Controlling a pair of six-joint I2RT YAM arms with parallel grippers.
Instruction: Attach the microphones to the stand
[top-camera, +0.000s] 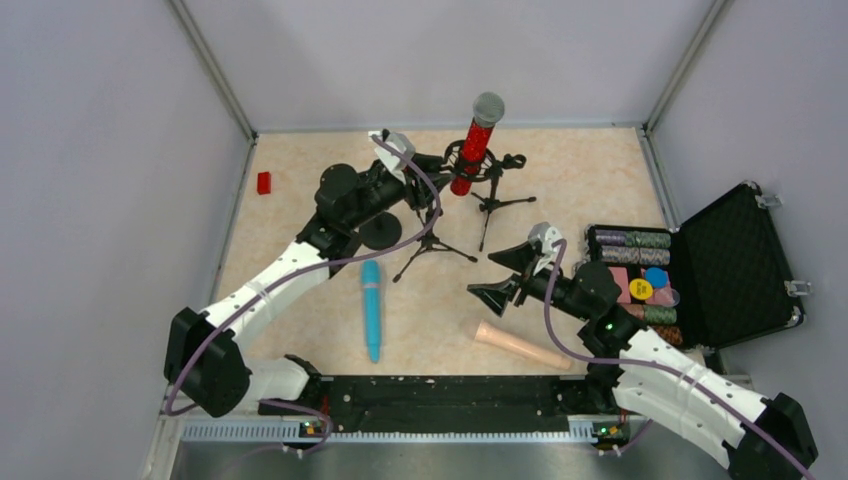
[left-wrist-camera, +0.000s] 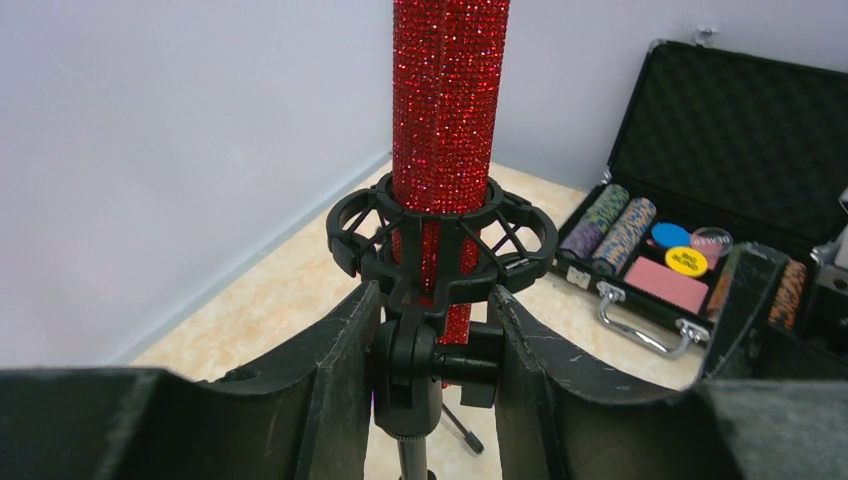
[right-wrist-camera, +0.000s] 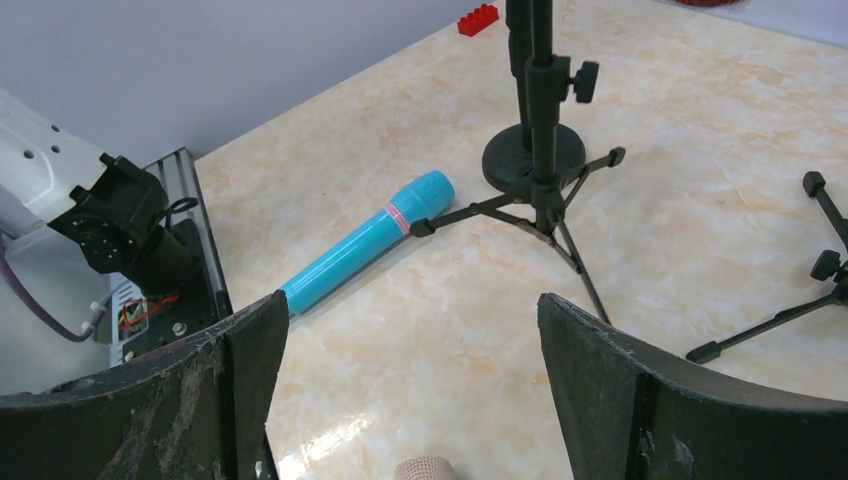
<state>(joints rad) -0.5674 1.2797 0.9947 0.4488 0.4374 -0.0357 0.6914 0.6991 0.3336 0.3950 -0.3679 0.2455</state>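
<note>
The glittery red microphone (top-camera: 476, 145) with a silver mesh head stands upright in the black shock mount (left-wrist-camera: 440, 225) of a tripod stand (top-camera: 432, 235). My left gripper (top-camera: 428, 172) is closed on the stand's swivel joint and knob (left-wrist-camera: 432, 355) just under the mount; both fingers touch it. The light-blue microphone (top-camera: 372, 310) lies flat on the table and also shows in the right wrist view (right-wrist-camera: 365, 240). The peach-beige microphone (top-camera: 520, 345) lies near the front edge; only its head (right-wrist-camera: 425, 468) shows between my fingers. My right gripper (top-camera: 505, 277) is open and empty, held above the table.
A second tripod stand (top-camera: 497, 195) with an empty clip stands right of the red microphone. A black round base (top-camera: 381, 230) sits by the first stand. An open poker chip case (top-camera: 740, 260) lies at the right. A red brick (top-camera: 264, 183) lies at the far left.
</note>
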